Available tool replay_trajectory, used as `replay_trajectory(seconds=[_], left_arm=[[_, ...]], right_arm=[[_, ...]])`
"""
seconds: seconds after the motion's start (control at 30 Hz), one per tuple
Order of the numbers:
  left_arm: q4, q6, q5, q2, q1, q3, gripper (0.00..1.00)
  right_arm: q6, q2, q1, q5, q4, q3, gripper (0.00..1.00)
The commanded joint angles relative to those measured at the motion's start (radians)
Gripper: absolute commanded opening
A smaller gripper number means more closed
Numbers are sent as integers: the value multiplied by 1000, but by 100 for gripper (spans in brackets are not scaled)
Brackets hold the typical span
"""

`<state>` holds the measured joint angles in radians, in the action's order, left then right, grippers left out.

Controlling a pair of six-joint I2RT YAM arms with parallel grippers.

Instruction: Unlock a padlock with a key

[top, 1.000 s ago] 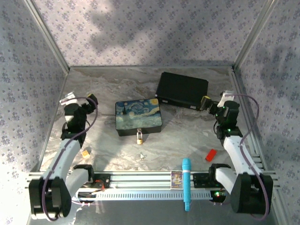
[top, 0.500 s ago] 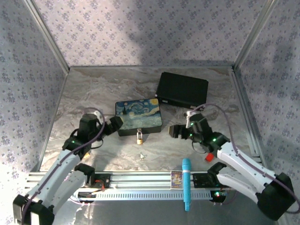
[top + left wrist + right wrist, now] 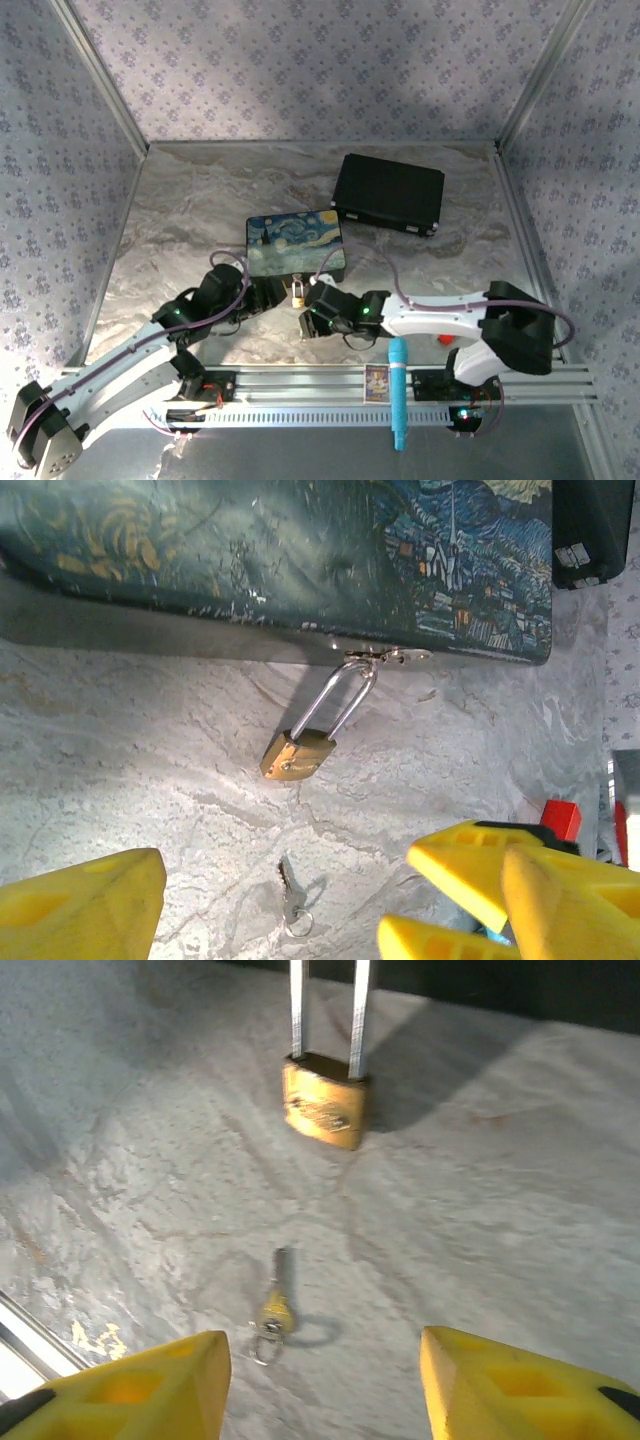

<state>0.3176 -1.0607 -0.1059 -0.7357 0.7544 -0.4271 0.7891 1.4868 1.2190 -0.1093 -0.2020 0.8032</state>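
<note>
Swung inward from the worktop (image 3: 500, 1210) edges since a second ago, the right claw (image 3: 320, 1348) is held half open over the key (image 3: 276, 1302), and the left claw (image 3: 282, 872) is spread wide. At the key's 12 o'clock, the padlock (image 3: 323, 1110) is hooked to the painted box (image 3: 250, 550).

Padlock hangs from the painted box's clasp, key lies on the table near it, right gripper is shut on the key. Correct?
Not the last part: the right wrist view shows the right gripper open, with the key lying free on the table ahead of it. The padlock does hang from the painted box.
</note>
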Motion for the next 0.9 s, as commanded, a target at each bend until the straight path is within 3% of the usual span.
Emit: replay_trajectory(seconds=[0.0, 0.37, 0.63, 0.87], left_arm=[[-17, -32, 30, 5, 8, 6, 85], [8, -12, 42, 14, 7, 8, 84], [11, -22, 51, 22, 7, 19, 84], [27, -33, 72, 44, 7, 33, 84]], right_arm=[[52, 71, 28, -13, 10, 57, 49], [59, 166, 67, -3, -31, 93, 33], [63, 266, 91, -42, -99, 171, 28], [122, 344, 132, -128, -294, 254, 25]])
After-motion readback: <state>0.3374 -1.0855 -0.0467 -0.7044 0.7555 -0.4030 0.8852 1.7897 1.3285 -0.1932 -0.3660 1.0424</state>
